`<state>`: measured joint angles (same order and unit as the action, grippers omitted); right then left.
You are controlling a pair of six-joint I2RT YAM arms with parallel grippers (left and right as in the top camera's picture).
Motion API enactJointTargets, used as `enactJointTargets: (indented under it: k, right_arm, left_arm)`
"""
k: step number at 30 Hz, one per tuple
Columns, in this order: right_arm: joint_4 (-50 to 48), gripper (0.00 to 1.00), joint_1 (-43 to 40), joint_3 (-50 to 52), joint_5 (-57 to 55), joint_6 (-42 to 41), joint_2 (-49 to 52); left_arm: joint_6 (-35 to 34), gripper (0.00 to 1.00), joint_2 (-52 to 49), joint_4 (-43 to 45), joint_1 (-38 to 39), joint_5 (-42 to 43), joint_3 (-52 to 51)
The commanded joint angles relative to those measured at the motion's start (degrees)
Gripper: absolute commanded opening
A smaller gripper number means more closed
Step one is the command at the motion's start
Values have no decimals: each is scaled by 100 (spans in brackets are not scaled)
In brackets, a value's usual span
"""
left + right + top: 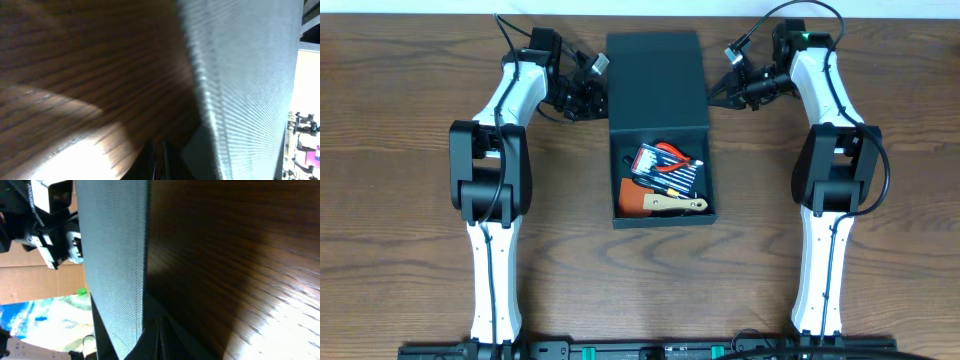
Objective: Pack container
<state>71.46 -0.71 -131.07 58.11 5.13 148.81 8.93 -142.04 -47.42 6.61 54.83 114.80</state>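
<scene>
Closest to my right wrist camera, the right gripper shows its two dark fingers pressed together, with only a thin seam between them and nothing in it. On the left wrist view the left gripper is dim and blurred, so I cannot tell whether its fingers meet.

From overhead, the container sits at the middle of the table, open, with its lid folded back flat toward 12 o'clock. The left gripper is just beside the lid's 9 o'clock edge and the right gripper just beside its 3 o'clock edge. I cannot tell if either one touches it.

Inside the box, red-handled pliers lie toward 12 o'clock on a blue-striped packet. An orange piece is at 8 o'clock, and a tan-handled tool lies across at 6 o'clock.
</scene>
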Motion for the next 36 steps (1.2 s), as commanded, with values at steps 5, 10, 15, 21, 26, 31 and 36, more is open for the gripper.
enactJointTargets:
  k: [5, 10, 15, 21, 26, 31, 36]
  right_arm:
    - [361, 1, 114, -9, 811, 662, 129]
    - [927, 1, 111, -22, 837, 1215, 33]
    - [1547, 1, 90, -37, 660, 1532, -282]
    - [2273, 2, 68, -42, -612, 1384, -942]
    - [2562, 4, -7, -42, -1528, 1117, -1547]
    - [2494, 7, -177, -42, -2439, 645, -2109]
    - [2457, 6, -271, -42, -3729, 105, -2422]
  left_arm:
    - [2, 6, 901, -81, 57, 192, 146]
    - [46, 6, 1390, -315, 59, 144, 146]
    - [68, 5, 1825, -728, 92, 122, 146]
    - [503, 6, 2249, -1851, 125, 107, 146]
    - [1005, 5, 2520, -3368, 125, 105, 146]
    - [1399, 6, 2588, -4721, 125, -531, 146]
    - [1032, 6, 2597, -4725, 98, -2181, 146]
